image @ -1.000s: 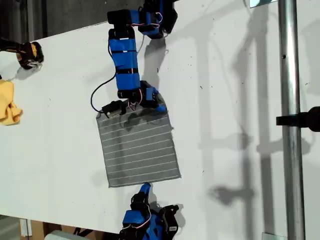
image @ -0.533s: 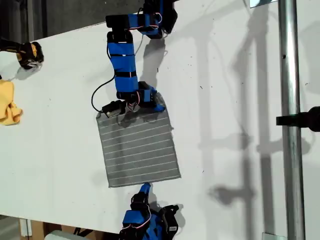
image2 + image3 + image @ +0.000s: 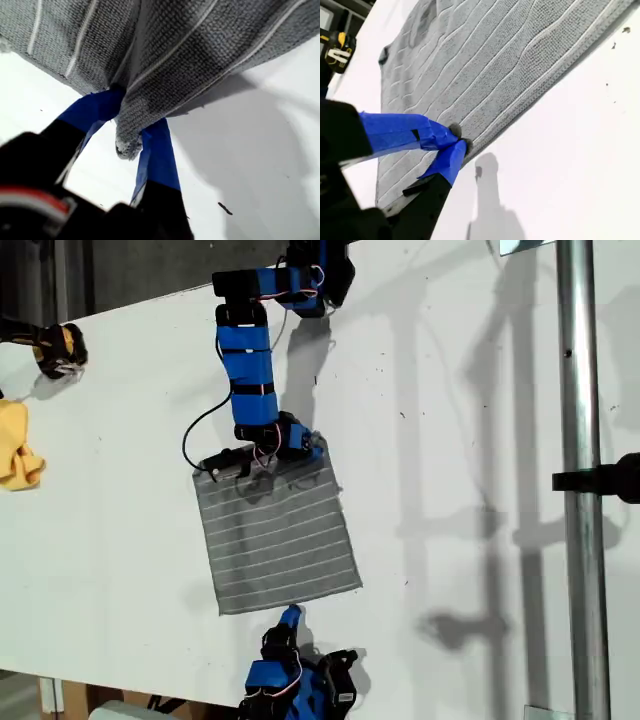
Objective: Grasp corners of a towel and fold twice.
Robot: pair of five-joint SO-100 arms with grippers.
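Towel [image 3: 277, 540], grey with thin white stripes, is lying mostly flat on the white surface [image 3: 470, 490], between the two arms in the exterior view. My first gripper [image 3: 135, 132] is pinching a corner of it: its blue-taped jaws are closed on a bunched fold of fabric, which is lifting clear of the surface there. In the exterior view this gripper is sitting at the towel's upper edge. My second gripper [image 3: 456, 142] is resting at the hemmed edge nearest the exterior view's bottom; its jaws are drawn together at the tips against the hem, but no cloth is caught between them. A yellow cloth [image 3: 17, 448] is lying at the exterior view's left edge.
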